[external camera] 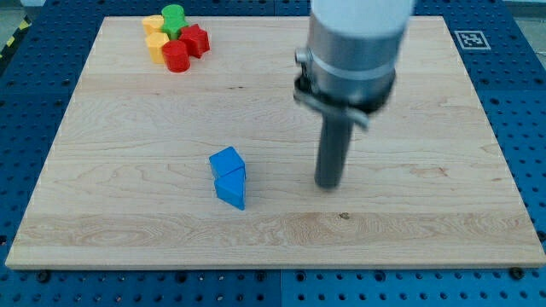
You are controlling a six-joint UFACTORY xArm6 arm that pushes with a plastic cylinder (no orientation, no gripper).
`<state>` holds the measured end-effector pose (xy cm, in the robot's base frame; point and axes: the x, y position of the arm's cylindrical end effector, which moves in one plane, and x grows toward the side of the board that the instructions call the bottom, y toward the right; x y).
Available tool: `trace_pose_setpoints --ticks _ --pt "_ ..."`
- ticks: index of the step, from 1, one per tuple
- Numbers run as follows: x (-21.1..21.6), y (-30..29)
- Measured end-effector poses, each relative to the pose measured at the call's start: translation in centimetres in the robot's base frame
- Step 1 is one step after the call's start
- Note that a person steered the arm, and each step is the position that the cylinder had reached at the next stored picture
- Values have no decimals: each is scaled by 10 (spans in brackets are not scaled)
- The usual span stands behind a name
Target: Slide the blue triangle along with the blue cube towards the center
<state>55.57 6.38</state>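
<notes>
The blue cube [226, 162] lies left of the board's middle, toward the view's bottom. The blue triangle [231, 190] sits right below it, touching it. My tip [328, 184] is moving fast just over the board to the right of both blue blocks, about a hundred pixels from them and level with the triangle, touching neither. The rod rises from it to the arm's large grey body at the view's top.
A cluster at the board's top left holds a green block [174, 16], a red star-like block [195, 39], a red cylinder [177, 57] and yellow and orange blocks [154, 37]. The wooden board [426, 222] lies on a blue perforated table. A marker tag [472, 39] sits at top right.
</notes>
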Motion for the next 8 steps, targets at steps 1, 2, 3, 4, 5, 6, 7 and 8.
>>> trace_pose_setpoints --ticks 1,2,3,4,5,6,7,8 --pt "62 -11" --pt "63 -60" --pt "55 -114" --pt "52 -118" --pt "28 -122" --pt "9 -123" --pt "-1 -123" --pt "-14 -123"
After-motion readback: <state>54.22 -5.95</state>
